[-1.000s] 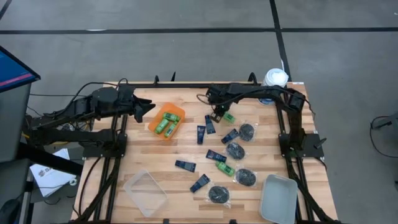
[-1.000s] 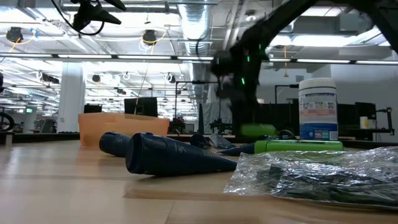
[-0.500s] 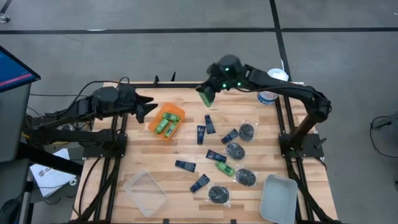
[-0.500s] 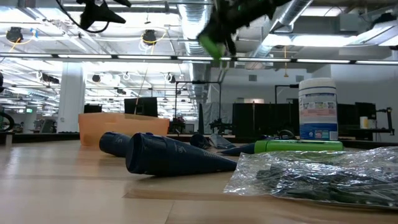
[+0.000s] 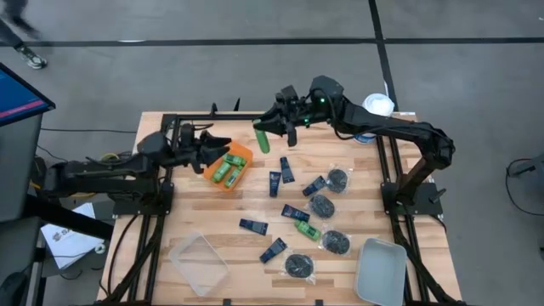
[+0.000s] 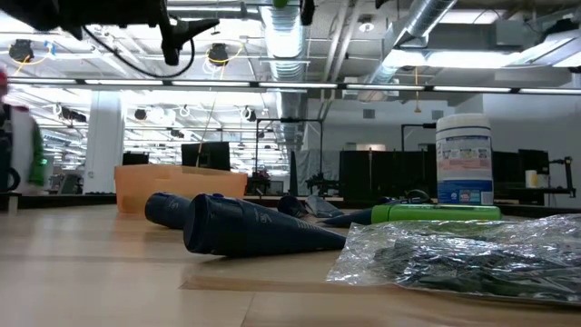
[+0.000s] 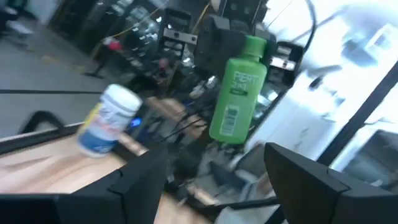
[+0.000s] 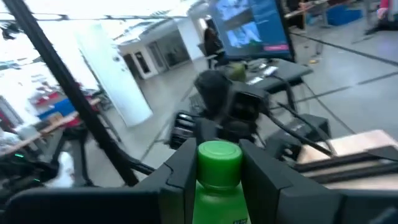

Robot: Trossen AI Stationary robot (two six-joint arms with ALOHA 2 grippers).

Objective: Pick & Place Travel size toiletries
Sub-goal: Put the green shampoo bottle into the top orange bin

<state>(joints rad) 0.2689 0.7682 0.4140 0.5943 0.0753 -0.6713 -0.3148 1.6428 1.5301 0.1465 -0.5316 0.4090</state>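
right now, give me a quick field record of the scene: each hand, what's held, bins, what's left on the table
right hand: raised over the table's far side, shut on a green bottle
left hand: open, empty, facing the held bottle, at the orange bin
orange bin: holds three green bottles
clear bin: near left, nothing seen inside
grey bin: near right, nothing seen inside
loose on table: navy tubes, black pieces in clear packets, one more green bottle
white canister: far right corner

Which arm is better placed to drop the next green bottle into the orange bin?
The right. Its tool is shut on a green bottle, raised beside the orange bin. The left tool hangs open and empty by the bin.
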